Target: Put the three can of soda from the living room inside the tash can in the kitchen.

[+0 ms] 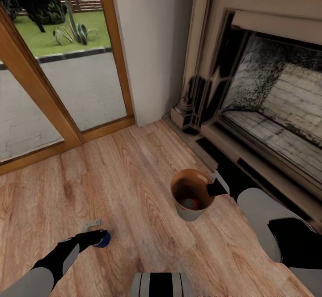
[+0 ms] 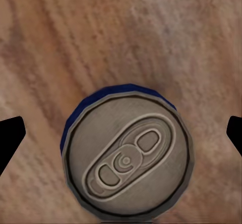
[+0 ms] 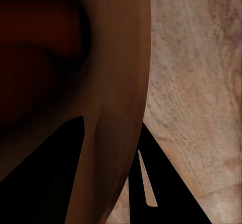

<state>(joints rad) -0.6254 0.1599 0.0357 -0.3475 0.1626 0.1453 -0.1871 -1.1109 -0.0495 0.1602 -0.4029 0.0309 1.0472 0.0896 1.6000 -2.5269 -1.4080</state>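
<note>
Hovering spread wide right over the upright blue soda can (image 2: 128,156) on the wood floor (image 1: 134,172), the left gripper (image 2: 121,133) should squeeze that light, slick, dent-prone can mid-body, while the right gripper (image 3: 113,183) pinches the trash can (image 1: 193,195) rim.

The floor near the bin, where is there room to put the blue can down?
Bare planks lie between the blue can and the bin, and wider still toward the glass door. It is crowded on the bin's fireplace side, where the right gripper clamps the rim. The left gripper flanks the can.
</note>
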